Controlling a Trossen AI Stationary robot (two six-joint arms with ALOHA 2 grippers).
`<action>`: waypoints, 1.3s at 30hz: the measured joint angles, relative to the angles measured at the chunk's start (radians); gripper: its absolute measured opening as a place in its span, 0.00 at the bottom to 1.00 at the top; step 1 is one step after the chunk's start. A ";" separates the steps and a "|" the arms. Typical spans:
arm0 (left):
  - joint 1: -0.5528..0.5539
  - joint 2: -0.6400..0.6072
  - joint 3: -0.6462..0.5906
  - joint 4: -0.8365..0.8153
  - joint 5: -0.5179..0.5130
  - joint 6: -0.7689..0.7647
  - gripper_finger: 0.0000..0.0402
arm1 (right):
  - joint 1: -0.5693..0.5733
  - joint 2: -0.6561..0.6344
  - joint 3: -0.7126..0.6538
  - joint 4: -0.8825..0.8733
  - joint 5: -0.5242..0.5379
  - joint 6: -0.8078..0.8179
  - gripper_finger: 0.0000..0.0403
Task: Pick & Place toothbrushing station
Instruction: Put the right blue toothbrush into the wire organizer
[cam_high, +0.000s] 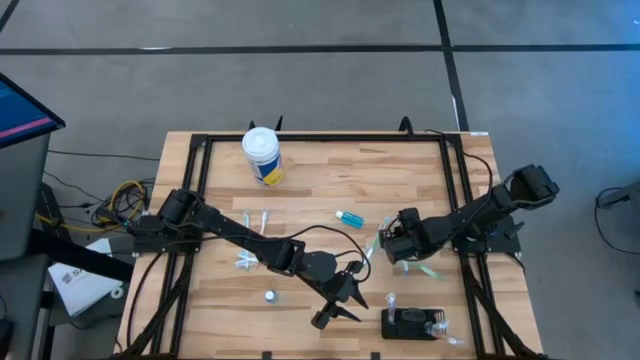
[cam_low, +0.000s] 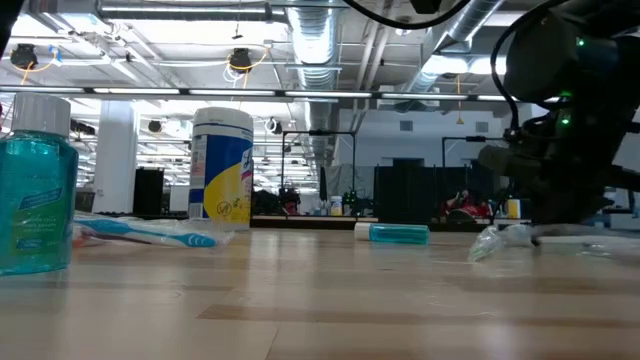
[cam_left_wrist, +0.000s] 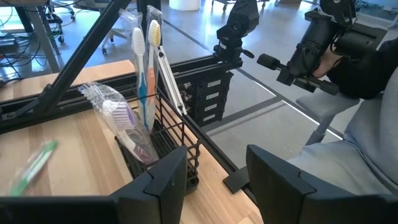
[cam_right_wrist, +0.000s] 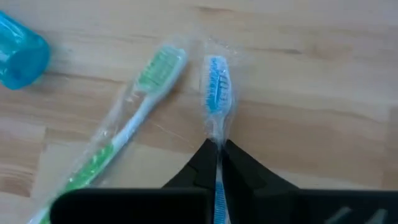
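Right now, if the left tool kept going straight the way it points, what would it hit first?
Most likely the toothbrushing station: the left tool stands open, pointing at this black holder with toothbrushes standing in it, close ahead, though depth is hard to judge.

Blue-bristled toothbrush (cam_right_wrist: 216, 84), green-bristled toothbrush (cam_right_wrist: 140, 106)

Toothbrushing station (cam_high: 412, 323) — small black ribbed rack, lying flat near the surface's (cam_high: 330, 190) front edge, lower right of the high view — wrapped toothbrushes (cam_left_wrist: 144, 68) stand in its slots.
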 joint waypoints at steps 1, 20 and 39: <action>0.000 0.000 0.000 0.000 0.000 0.000 0.40 | -0.003 0.000 0.000 0.005 0.008 -0.013 0.02; 0.000 0.000 0.000 -0.008 0.000 0.000 0.40 | -0.069 -0.043 0.000 0.031 0.109 -0.183 0.00; -0.001 0.000 0.000 -0.017 0.000 0.000 0.40 | -0.049 -0.246 0.001 0.043 0.410 -0.332 0.00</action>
